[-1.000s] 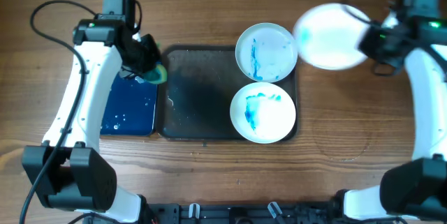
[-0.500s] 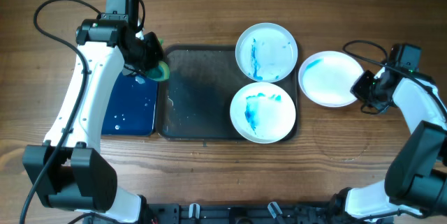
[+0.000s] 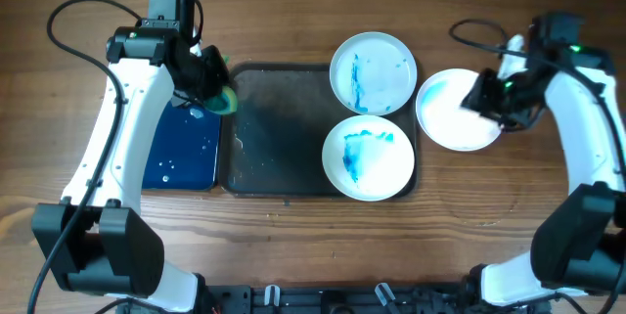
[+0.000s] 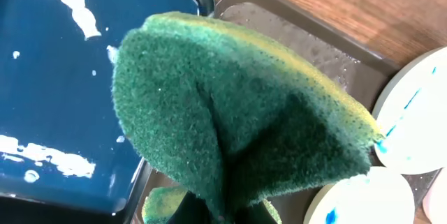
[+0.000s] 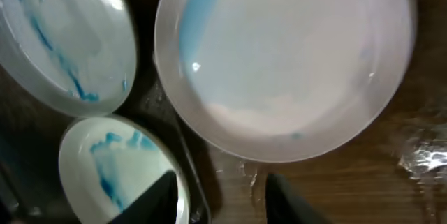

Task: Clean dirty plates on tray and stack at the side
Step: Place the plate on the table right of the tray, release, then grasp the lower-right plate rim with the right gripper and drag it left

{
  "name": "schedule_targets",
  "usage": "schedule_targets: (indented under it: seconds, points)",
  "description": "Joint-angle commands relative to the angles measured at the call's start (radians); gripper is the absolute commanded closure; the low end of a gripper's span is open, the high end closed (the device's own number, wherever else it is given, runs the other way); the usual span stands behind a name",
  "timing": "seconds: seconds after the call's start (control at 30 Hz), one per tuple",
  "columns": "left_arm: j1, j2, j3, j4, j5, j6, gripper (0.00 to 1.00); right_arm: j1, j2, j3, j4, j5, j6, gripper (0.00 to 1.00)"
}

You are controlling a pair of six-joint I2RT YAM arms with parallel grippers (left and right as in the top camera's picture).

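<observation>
Only overhead, whole tray [image 3: 284,128]; up close, folded sponge [image 4: 237,112]

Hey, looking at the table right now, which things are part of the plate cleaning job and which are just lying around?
Part of the job: two blue-smeared plates on the dark tray; third plate beside it on the wooden table; green sponge; blue tray, probably for wetting the sponge.
Just there: the arms' black cables.

White plates [image 3: 373,71] blue-smeared; tray [image 3: 279,128] dark; sponge [image 4: 237,112] green.
</observation>
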Motion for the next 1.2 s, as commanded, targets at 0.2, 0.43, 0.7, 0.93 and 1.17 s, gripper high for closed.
schedule_targets:
  seconds: [0.2,0.43,0.7,0.93,1.17]
  points:
    - [0.000,0.004,-0.003,-0.008,0.008,-0.005,0.96,0.227,0.000,-0.262,0.050,-0.023,0.065,0.63]
    - [0.000,0.004,-0.003,-0.006,0.000,-0.005,0.96,0.343,0.001,-0.348,0.164,-0.011,0.099,0.64]
    - [0.000,0.004,-0.003,-0.009,0.000,-0.006,0.96,0.380,0.008,-0.422,0.264,0.064,0.164,0.68]
    - [0.000,0.004,-0.003,-0.018,0.000,-0.006,0.96,0.381,0.008,-0.428,0.289,0.061,0.137,0.85]
    - [0.000,0.004,-0.003,-0.017,0.000,-0.005,0.96,0.395,0.002,-0.385,0.253,0.065,0.134,0.96]
